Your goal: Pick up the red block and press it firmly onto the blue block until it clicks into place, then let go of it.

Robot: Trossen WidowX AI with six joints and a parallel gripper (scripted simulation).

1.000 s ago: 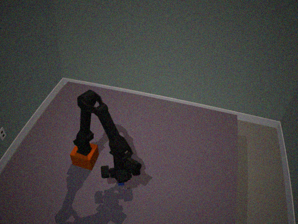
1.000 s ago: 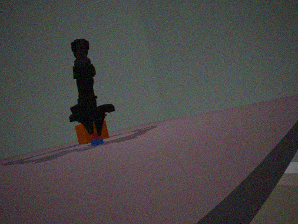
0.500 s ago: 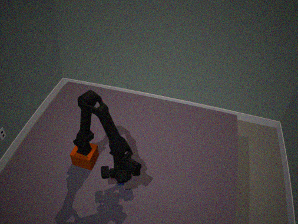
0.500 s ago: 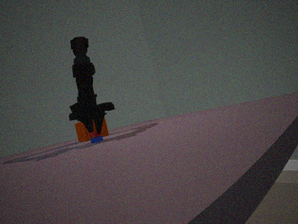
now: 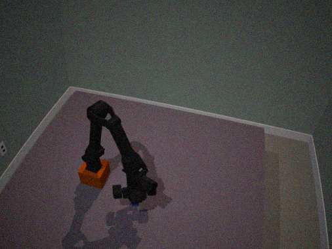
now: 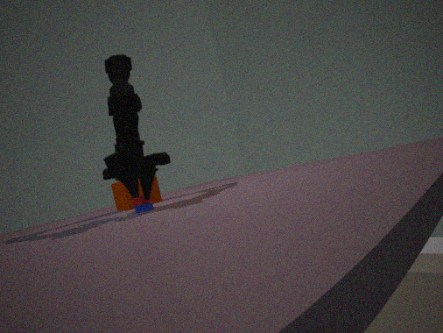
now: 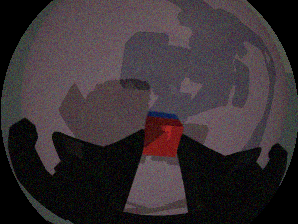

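A: Going L to R in the top view, what've you got?
B: First the orange base [image 5: 92, 178] [image 6: 123, 197], near the worktop's [image 5: 184, 157] [image 6: 245, 245] left edge. My black arm [image 5: 121, 139] [image 6: 125, 118] rises from it, bends near the far-left corner, then slopes down, R of the base.
A: And the jaws?
B: My gripper [image 5: 136, 199] [image 6: 142, 196] [image 7: 163, 137] points down, closed on the red block [image 6: 139, 201] [image 7: 162, 140], one finger per side.
A: Blue?
B: Blue block [image 5: 134, 205] [image 6: 144, 208] [image 7: 163, 115] is directly under red, well in from the R edge. Can't tell if it's fully clicked.
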